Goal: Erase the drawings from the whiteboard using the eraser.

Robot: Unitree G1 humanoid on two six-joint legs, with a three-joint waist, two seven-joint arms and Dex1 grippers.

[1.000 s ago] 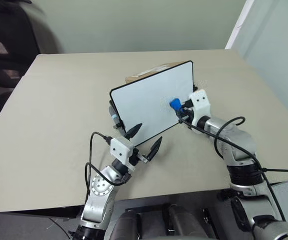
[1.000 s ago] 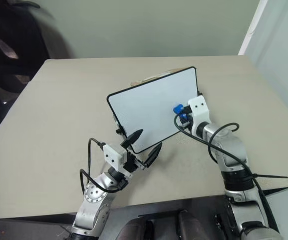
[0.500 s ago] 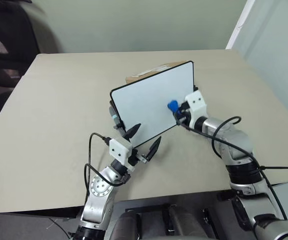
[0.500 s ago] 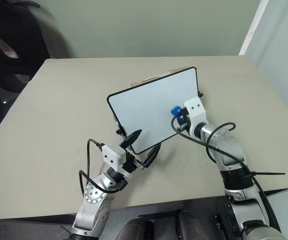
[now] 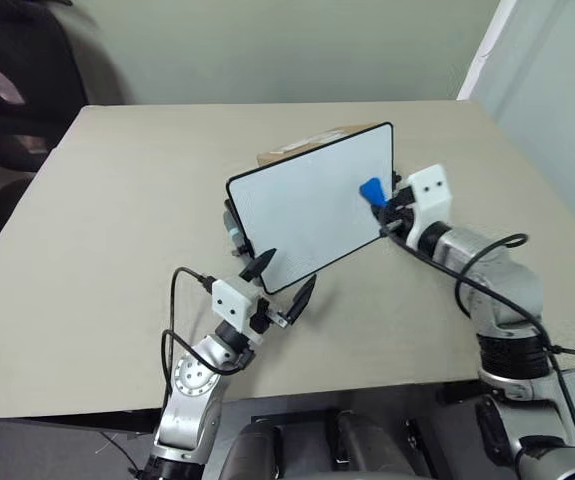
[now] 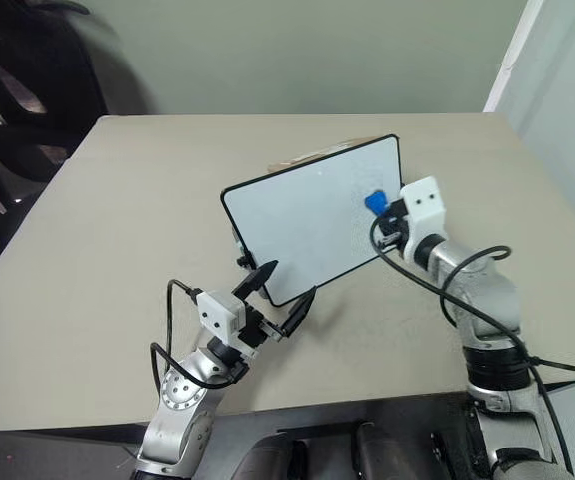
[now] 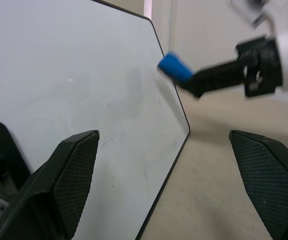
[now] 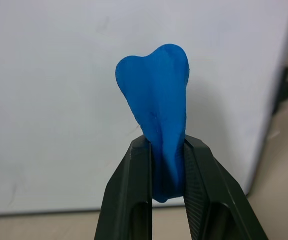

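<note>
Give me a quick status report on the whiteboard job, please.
Right gripper shut on eraser, at whiteboard near its right edge. Left gripper open at lower edge. No drawings visible. Nothing in the way.

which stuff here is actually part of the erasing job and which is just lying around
Part of the job:
- whiteboard, propped up on the table, face looks wiped clean
- eraser, blue, pinched in the right gripper at the board's right edge
- left gripper, open, at the board's lower corner

Just there:
- cardboard box behind the board
- table
</note>
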